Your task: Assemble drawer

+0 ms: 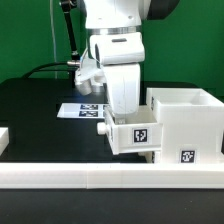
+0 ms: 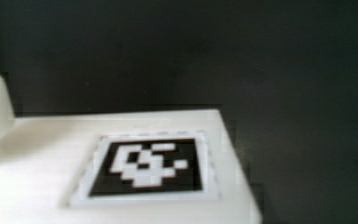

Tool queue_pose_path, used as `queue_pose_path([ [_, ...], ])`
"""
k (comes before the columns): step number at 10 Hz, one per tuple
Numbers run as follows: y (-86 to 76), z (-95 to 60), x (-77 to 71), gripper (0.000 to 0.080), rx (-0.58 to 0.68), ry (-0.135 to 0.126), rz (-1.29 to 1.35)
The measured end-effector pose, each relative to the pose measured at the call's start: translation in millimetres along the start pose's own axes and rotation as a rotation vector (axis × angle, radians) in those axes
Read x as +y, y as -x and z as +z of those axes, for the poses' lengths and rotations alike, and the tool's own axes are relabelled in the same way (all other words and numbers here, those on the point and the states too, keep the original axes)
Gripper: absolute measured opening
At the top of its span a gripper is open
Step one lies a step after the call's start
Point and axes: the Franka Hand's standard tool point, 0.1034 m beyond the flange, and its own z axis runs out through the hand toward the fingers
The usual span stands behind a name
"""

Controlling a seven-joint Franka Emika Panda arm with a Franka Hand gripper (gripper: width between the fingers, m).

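White arm upright, wrist pointing down, claw (image 1: 118, 117) low, fingers hidden.

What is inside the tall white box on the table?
The tall white box shows only bare white inner walls near its open top. Its floor is hidden by its front wall, and the drawer sits against its side.

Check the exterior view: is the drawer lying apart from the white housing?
No. The drawer sits against the open side of the white housing, apparently partly slid in, with the arm directly above it.
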Motion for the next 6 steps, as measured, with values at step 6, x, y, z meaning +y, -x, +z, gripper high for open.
queue_pose_path([
  [6, -8.4, 2.4, -5.2, 0.0042, -0.012, -0.014, 0.093],
])
